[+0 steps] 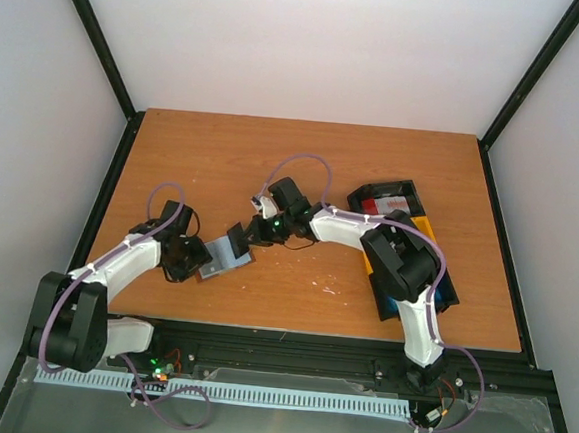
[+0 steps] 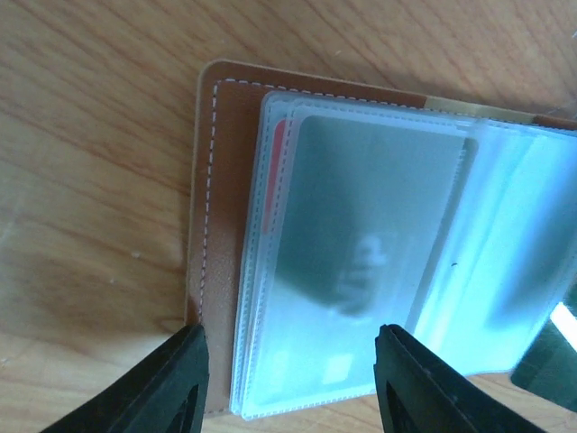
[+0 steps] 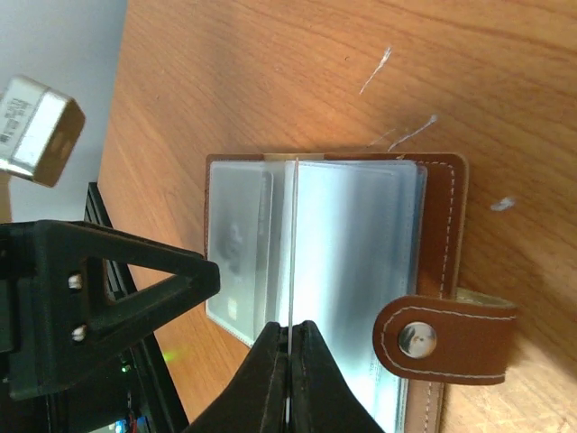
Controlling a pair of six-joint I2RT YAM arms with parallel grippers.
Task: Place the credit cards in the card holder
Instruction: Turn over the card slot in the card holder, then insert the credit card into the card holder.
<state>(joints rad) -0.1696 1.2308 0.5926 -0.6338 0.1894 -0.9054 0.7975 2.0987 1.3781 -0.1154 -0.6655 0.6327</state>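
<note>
The brown card holder [image 1: 221, 259] lies open on the table between my two grippers. Its clear sleeves [image 2: 361, 271] hold a dark credit card [image 2: 379, 216], and the red edge of another card [image 2: 277, 171] shows underneath. My left gripper [image 2: 290, 388] is open, with its fingers on either side of the sleeves' near edge. My right gripper [image 3: 289, 347] is shut on a dark credit card [image 3: 290, 253], held upright and seen edge-on. The snap strap [image 3: 444, 339] lies to its right. A red and white credit card [image 1: 386, 203] lies in the black tray [image 1: 413, 191].
The black tray and a yellow tray [image 1: 427, 228] sit at the right, partly under the right arm. In the right wrist view the left gripper's black fingers [image 3: 117, 293] are close beside the holder. Bare wood stretches toward the back.
</note>
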